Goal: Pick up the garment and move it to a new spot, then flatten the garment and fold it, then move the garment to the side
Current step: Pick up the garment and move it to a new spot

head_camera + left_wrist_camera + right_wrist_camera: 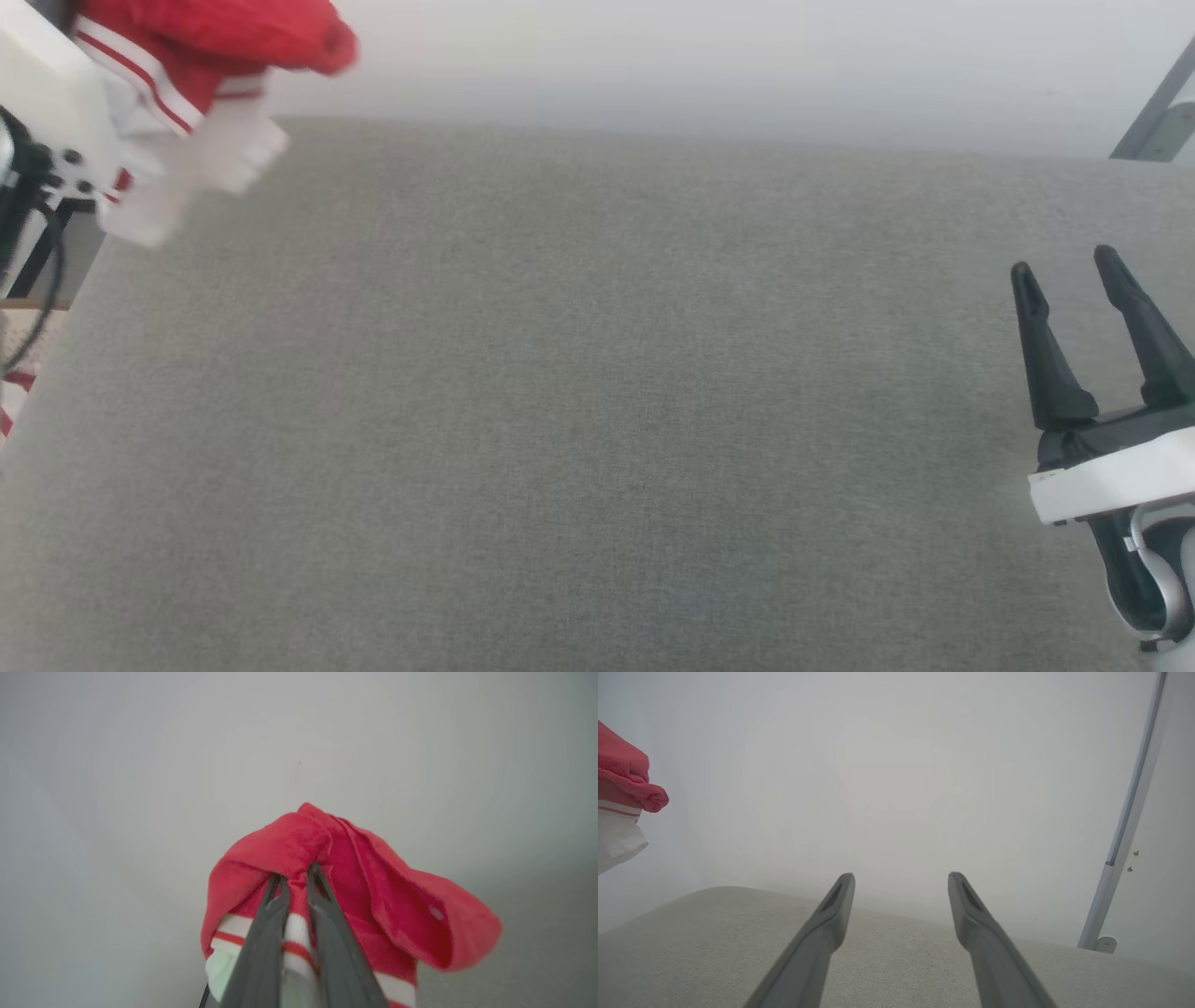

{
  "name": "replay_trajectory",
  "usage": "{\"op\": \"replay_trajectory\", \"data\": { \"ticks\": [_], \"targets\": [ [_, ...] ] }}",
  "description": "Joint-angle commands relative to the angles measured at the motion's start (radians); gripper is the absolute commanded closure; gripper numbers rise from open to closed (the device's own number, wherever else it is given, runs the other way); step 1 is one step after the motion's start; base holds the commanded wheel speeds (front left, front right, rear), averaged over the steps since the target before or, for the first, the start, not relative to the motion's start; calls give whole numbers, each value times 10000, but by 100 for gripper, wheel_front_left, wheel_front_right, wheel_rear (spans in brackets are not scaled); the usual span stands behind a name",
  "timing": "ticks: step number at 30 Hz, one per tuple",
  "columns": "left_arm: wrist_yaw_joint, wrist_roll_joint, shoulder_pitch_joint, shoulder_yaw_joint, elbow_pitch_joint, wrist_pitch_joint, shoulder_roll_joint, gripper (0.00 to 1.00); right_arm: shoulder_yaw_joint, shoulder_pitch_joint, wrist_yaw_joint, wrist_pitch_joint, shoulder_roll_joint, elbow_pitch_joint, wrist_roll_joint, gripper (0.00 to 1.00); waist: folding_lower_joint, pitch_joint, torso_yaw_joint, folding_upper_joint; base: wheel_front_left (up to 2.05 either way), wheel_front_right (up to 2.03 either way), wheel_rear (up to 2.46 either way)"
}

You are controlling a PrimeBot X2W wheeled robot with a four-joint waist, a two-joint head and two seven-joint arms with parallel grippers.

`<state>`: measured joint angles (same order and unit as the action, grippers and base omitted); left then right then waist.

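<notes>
Fingers (pixel 259 938) of left gripper (pixel 294 875): two, nearly together, pinching bunched red fold of garment (pixel 402 905). One garment, hanging in air above far left corner of grey cushion (pixel 597 420), white sleeve and striped trim dangling. Right gripper (pixel 1066 259): two fingers spread wide, nothing between, over cushion's right edge, well apart from garment. One grey metal pole (pixel 1125 835) beyond cushion's far right corner, against pale wall (pixel 896 765). One scrap of red-striped white cloth (pixel 11 397) just off cushion's left edge.
</notes>
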<state>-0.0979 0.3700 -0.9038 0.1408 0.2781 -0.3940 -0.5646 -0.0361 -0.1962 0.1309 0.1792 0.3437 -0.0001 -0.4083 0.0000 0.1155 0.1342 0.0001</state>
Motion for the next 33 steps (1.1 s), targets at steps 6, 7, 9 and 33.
{"op": "replay_trajectory", "data": {
  "ticks": [6,7,9,33],
  "targets": [
    [356,329,903,206,-2061,-1020,195,100,447,101,-3,119,-208,149,326,0,0,-225,-456,-1,0,0,0],
    [420,334,1038,258,-2343,-1169,236,100,521,87,-3,130,-237,192,366,0,0,-241,-554,-1,0,0,0],
    [508,366,1281,364,-2870,-1417,313,100,642,77,-3,145,-299,277,458,0,0,-269,-784,-1,0,0,0],
    [1375,530,3836,2501,-2736,-2062,2182,100,1098,51,-1,652,-796,1454,425,0,0,77,-3197,-1,0,0,0]
  ]
}}
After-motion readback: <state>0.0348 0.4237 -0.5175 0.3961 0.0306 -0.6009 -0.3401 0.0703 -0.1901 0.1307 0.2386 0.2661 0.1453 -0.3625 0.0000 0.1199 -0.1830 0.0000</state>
